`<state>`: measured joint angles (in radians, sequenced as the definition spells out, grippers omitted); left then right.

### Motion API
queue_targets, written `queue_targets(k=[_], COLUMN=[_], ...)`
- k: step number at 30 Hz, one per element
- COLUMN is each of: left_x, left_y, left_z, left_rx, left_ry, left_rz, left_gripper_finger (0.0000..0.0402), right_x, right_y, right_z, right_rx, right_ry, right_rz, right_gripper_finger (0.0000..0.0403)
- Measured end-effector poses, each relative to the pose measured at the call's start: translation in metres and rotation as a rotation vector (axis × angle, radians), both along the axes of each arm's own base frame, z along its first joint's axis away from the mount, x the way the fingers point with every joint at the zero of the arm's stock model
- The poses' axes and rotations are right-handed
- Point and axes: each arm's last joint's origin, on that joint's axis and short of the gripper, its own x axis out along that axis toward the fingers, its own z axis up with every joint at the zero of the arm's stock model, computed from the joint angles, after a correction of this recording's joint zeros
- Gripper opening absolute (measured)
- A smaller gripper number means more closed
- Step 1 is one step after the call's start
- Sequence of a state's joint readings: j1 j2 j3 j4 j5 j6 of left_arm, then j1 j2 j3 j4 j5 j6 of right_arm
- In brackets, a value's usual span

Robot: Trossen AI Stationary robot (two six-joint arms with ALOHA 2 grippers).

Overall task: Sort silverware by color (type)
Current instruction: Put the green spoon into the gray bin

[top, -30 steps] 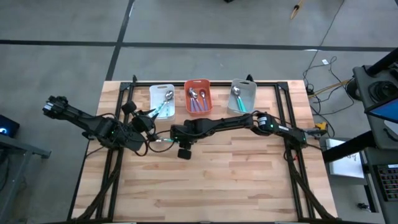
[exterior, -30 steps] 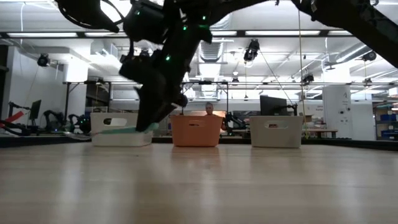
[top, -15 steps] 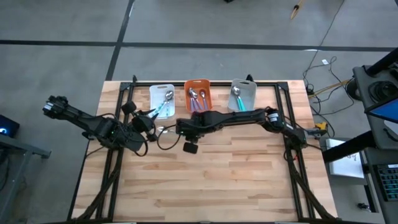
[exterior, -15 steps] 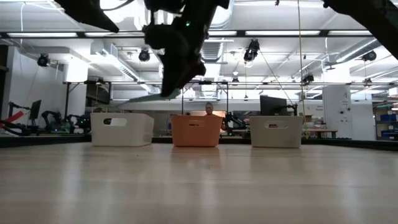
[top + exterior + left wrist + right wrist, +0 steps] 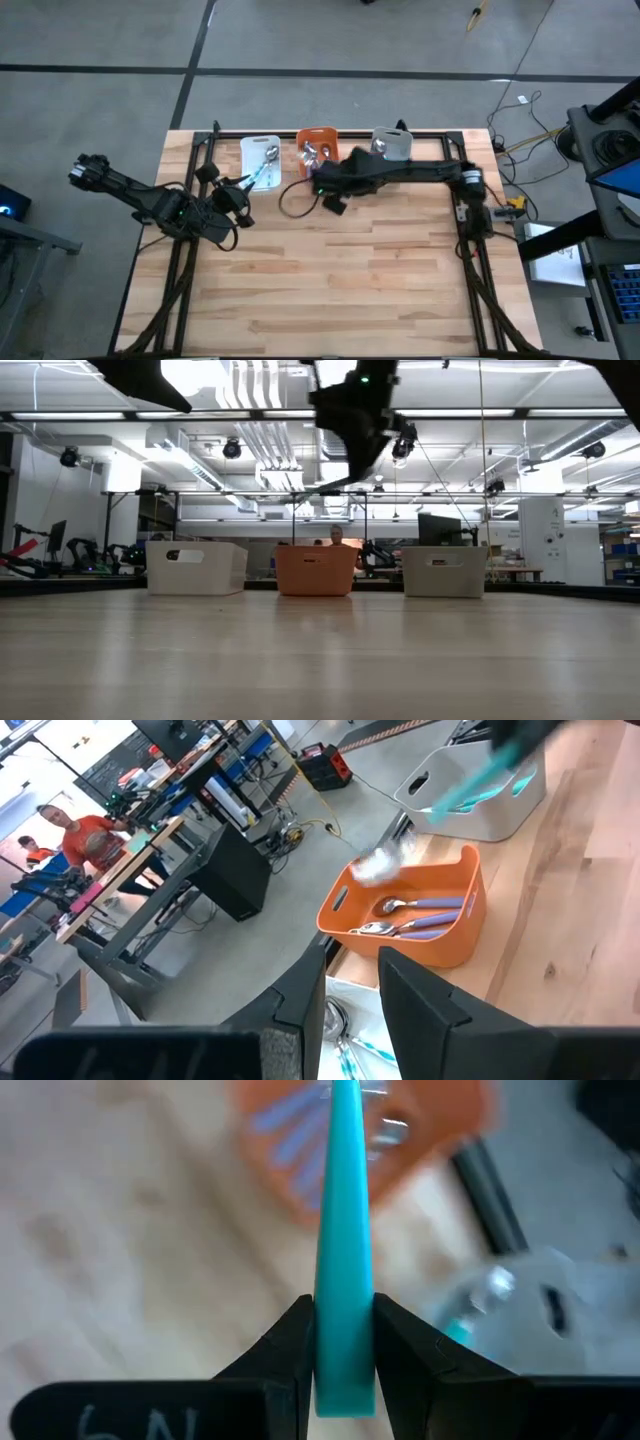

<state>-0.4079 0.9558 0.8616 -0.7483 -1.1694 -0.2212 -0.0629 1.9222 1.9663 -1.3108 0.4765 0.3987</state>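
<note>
— Two arms over the table; where is each gripper?

— Right gripper [image 5: 340,1342] is raised over the orange bin [image 5: 318,140], its fingers [image 5: 286,1348] pinched on the handle of a teal spoon [image 5: 343,1230]. Below and ahead of it lie purple-handled spoons [image 5: 420,916] in that bin — the grey bin [image 5: 394,143] with teal spoons sits just beyond. Left gripper [image 5: 350,1005] waits beside the white bin [image 5: 260,152], fingers narrowly parted, nothing between them.
</note>
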Motion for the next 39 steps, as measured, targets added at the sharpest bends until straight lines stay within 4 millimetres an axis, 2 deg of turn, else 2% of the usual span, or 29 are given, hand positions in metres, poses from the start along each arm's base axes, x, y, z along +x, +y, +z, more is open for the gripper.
queue_targets(k=[5,10,12,16,21,27,34,39], left_x=[0.0,0.0,0.0,0.0,0.0,0.0,0.0,0.0], left_y=[0.0,0.0,0.0,0.0,0.0,0.0,0.0,0.0], left_z=[0.0,0.0,0.0,0.0,0.0,0.0,0.0,0.0], left_rx=[0.0,0.0,-0.001,-0.001,-0.001,-0.001,-0.001,-0.001], left_ry=[0.0,0.0,0.0,0.0,0.0,0.0,0.0,0.0], left_rz=[0.0,0.0,0.0,0.0,-0.001,-0.001,-0.001,-0.001], left_gripper_finger=[0.0078,0.0078,0.0078,0.0078,0.0078,0.0078,0.0078,0.0078], right_x=[-0.043,-0.092,-0.108,-0.141,-0.173,-0.187,-0.177,-0.171], right_y=[-0.03,-0.057,-0.066,-0.074,-0.069,-0.063,-0.067,-0.072], right_z=[0.012,0.006,0.004,0.001,-0.008,-0.021,-0.051,-0.068], right_rx=[-0.009,-0.001,-0.002,0.053,0.07,0.081,0.102,0.103], right_ry=[-0.031,-0.051,-0.109,-0.179,-0.22,-0.29,-0.344,-0.304], right_rz=[-0.171,-0.345,-0.406,-0.516,-0.637,-0.692,-0.69,-0.701], right_gripper_finger=[0.0071,0.0071,0.0071,0.0071,0.0071,0.0071,0.0071,0.0071])
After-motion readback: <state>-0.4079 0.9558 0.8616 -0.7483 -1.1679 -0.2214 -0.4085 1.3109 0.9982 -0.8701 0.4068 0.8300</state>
